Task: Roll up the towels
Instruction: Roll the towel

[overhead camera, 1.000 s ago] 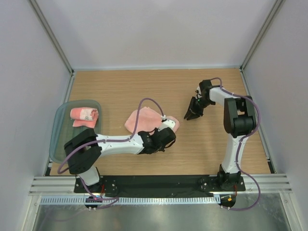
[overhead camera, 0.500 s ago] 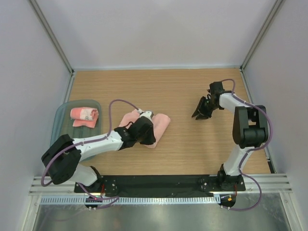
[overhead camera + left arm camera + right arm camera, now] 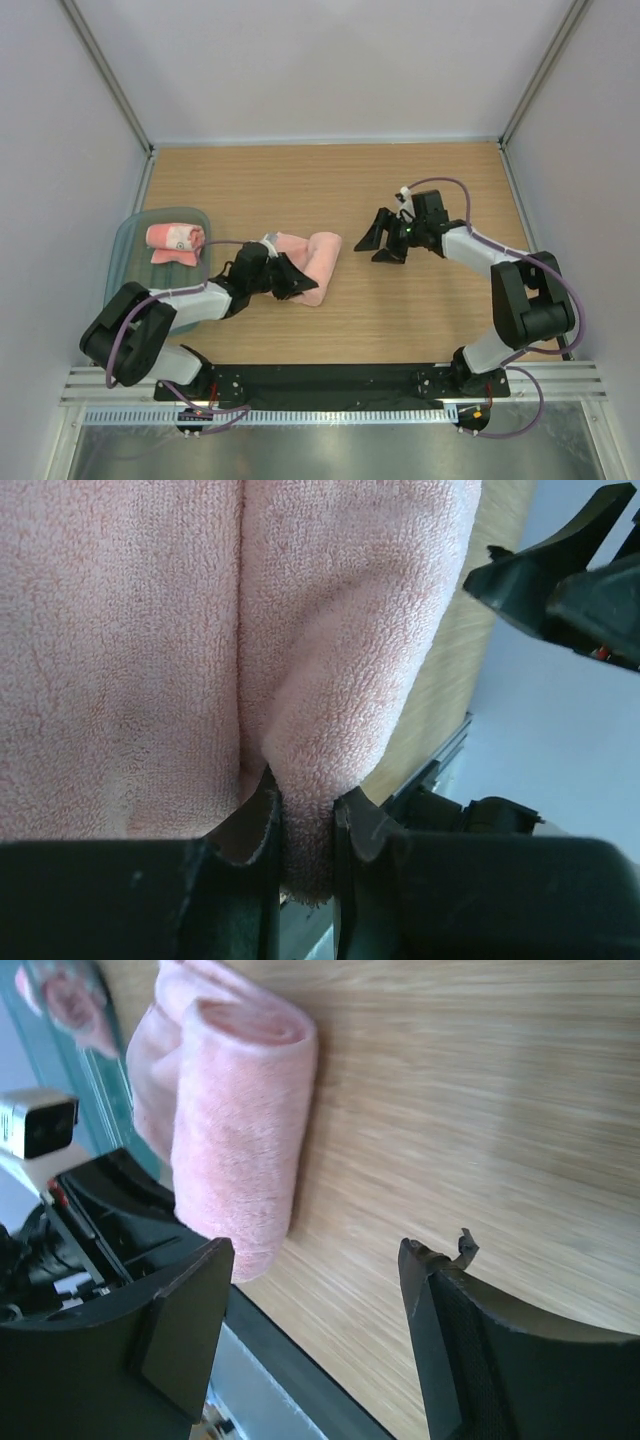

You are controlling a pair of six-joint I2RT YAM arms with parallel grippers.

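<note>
The bench (image 3: 300, 180) is closed in on 3 sides by the left wall (image 3: 60, 150), the far wall (image 3: 320, 70) and the right wall (image 3: 600, 150). A black rail (image 3: 320, 380) runs along its near edge. The tray (image 3: 125, 285) sits hard against the left edge, and 1 rolled tray towel (image 3: 176, 241) lies in its far end. Bare wood stretches from the middle of the bench to the far wall and to the right wall. A narrower strip runs between the bench towel (image 3: 312, 262) and the rail. The left arm (image 3: 190, 298) lies low across the near-left corner, over the tray's near end. The right arm (image 3: 520, 290) reaches in from the right side.

The bench towel rests left of centre, partly rolled, well apart from every wall. The left jaws stand narrow, pinching a fold at the towel's near-left end; in the left wrist view the terry (image 3: 340, 630) bulges out from between them. The right jaws stand wide with nothing between them, just right of the towel and not touching it. In the right wrist view the roll (image 3: 240, 1130) lies ahead, toward the left-hand finger (image 3: 185, 1325), with wood showing between the fingers.
</note>
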